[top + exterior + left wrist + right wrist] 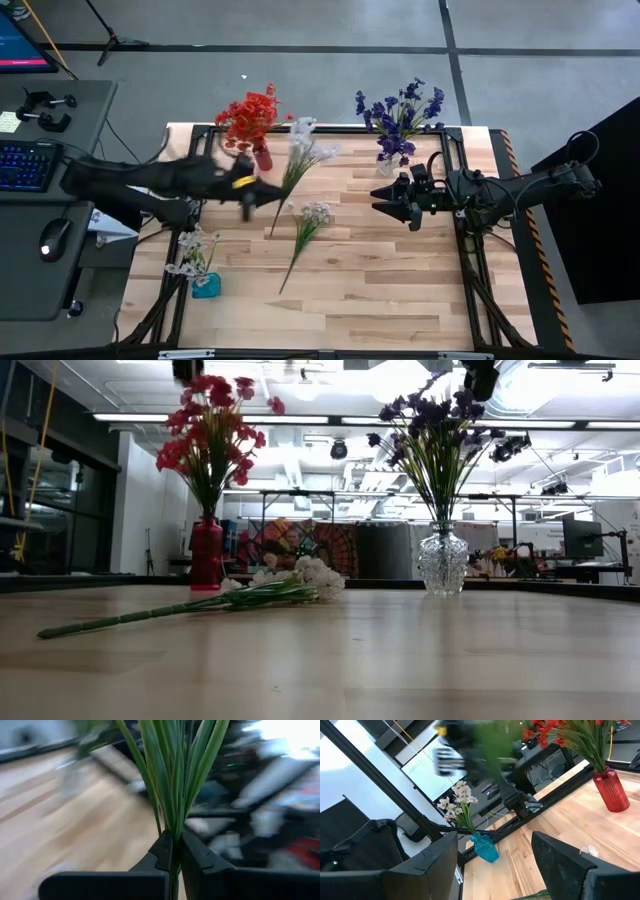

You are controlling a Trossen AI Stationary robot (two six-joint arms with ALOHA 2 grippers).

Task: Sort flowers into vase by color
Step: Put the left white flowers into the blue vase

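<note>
From the high view, the left tool (250, 196) is sitting over the bench (400, 290) at about ten o'clock from its centre, clamped on the stem end of a white sprig (300, 150) whose blossoms are pointing toward one o'clock, just beside the red vase (262, 157) with its red flowers (248, 115). A second white sprig (305, 230) is lying flat near the bench's centre, blossoms at its twelve o'clock end. The purple flowers (400, 115) are standing in a clear vase (386, 165) at the bench's one o'clock area, and a blue vase (205, 285) holding white blossoms is sitting at eight o'clock. The right tool (392, 201) is hanging at two o'clock from centre, its fingers spread and holding nothing.

Down in the low view, the loose white sprig (200, 602) is lying across the bench (400, 660), with the red vase (206, 555) and the clear vase (442, 562) standing behind it.

The left wrist view is showing the left tool (177, 855) pinched tight on a bundle of green stems (172, 775) (blurred surroundings here).

The right wrist view is showing the right tool (495, 865) gaping open, the blue vase (485, 847) with white blossoms beyond it, and the red vase (612, 790) off to three o'clock of that.
</note>
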